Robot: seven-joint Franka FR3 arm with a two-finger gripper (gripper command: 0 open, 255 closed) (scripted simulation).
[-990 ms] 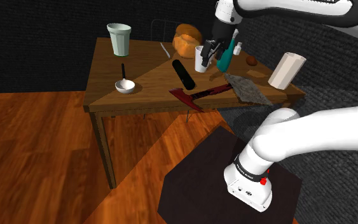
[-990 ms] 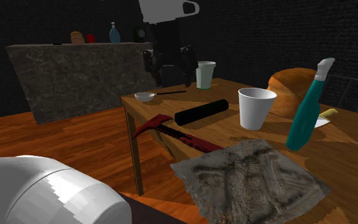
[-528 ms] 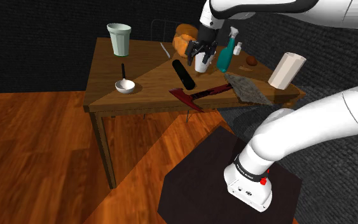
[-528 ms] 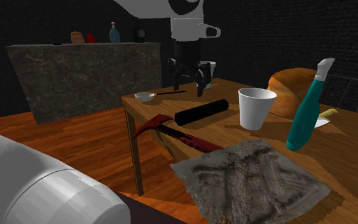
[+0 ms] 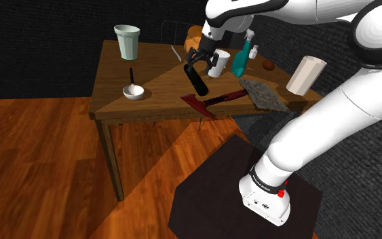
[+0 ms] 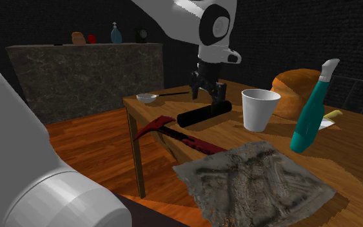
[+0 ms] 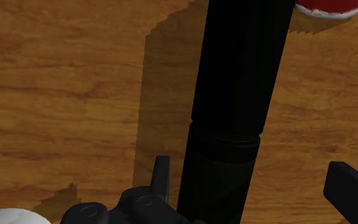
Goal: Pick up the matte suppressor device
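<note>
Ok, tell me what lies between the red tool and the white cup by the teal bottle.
The black cylinder lies between the white cup and the red tool, seen in the second exterior view; the open gripper hangs over it.

Overall: dim, walls around me nearly black
Light: a bright wedge crosses the table (image 5: 162, 85) and floor (image 5: 148, 183)
Shadow: stair-stepped edge on the wood beside the suppressor (image 7: 241, 83) below my wrist

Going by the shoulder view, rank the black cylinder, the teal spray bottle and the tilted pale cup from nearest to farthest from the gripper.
1. Black cylinder: directly under the open gripper, its far end between the fingers.
2. Teal spray bottle: a little to that view's right.
3. Tilted pale cup: at the table's right edge.
</note>
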